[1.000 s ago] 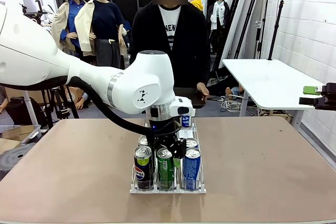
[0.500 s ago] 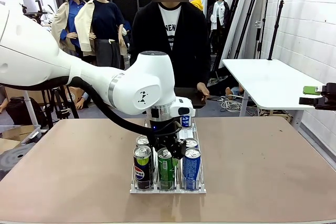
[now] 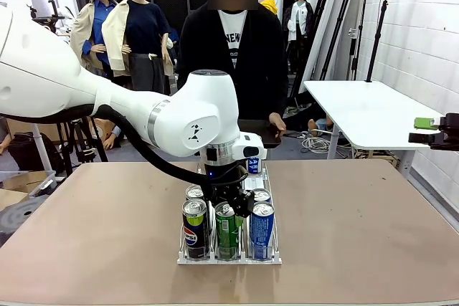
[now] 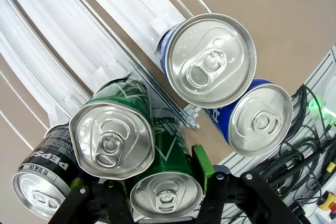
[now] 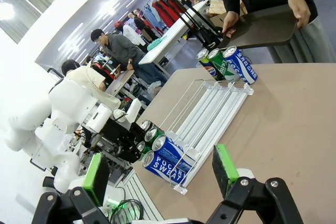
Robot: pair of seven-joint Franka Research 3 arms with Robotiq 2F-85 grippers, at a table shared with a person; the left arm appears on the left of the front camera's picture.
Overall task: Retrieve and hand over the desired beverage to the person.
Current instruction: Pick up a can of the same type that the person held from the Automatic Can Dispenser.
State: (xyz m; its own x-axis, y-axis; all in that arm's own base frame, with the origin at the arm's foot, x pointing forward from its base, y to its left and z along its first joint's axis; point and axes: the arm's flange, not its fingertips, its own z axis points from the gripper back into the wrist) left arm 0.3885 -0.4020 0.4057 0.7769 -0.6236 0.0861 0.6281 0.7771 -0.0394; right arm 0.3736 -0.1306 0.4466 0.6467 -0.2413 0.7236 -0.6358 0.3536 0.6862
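Left claw [image 3: 228, 204] is down in the can rack [image 3: 229, 258], clenched on a green can [image 4: 166, 198] in the middle lane, at the robot's end of the rack. In the left wrist view one green pad presses that can's side; the other pad is hidden, so how square the grip sits is unclear. The can is not lifted yet and stands on the rack on the bench [image 3: 373, 234]. Right claw [image 5: 160, 169] is released, jaws wide, holding nothing, well apart from the rack.

The person [image 3: 233, 55] stands at the far side holding a dark tray [image 5: 262, 24].

Risks, as I judge them:
- Cans are packed tight. A second green can [image 4: 113, 140] touches the gripped one, with the Pepsi can [image 4: 39, 182] and blue cans [image 4: 210, 59] just beside. A tilted lift could drag or tip a neighbour.
- A smooth, thin wall could slip or dent in the clench.
- The can's base could catch on the rack wires and pull the light rack up with it.
- The carry crosses the rack towards the tray, so a low path could clip the far cans.
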